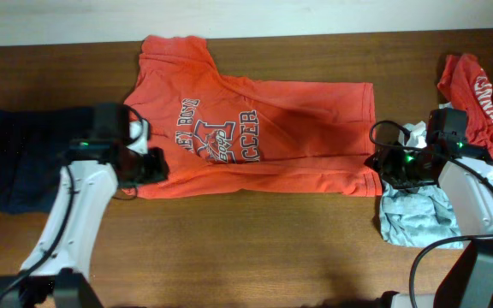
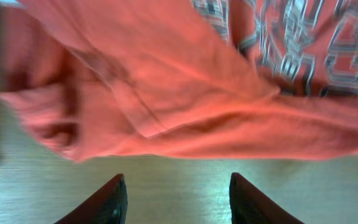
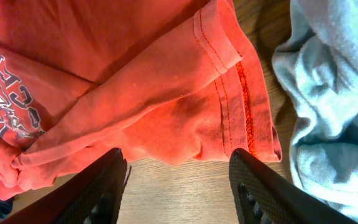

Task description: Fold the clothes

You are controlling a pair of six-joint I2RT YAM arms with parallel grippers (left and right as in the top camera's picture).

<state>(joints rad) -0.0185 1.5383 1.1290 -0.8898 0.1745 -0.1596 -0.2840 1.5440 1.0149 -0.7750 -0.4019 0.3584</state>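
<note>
Folding item: orange-red T-shirt [image 1: 272, 128], spread at table [image 1: 255, 248] centre.
Left gripper [image 1: 154, 165]: jaws wide, empty, at shirt's 8 o'clock corner.
Right gripper [image 1: 380, 164]: jaws wide, empty, at shirt's 4 o'clock corner.

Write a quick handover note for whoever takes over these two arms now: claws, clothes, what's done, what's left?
Left gripper: open, empty, beside the orange T-shirt's near edge.
Right gripper: open, empty, at its hem corner.
Orange T-shirt: flat in the middle, near edge apparently folded over once.
Waiting: dark garment on the left; pale grey-blue garment and red printed tee on the right.
Left to do: finish folding the T-shirt, then the others.
</note>
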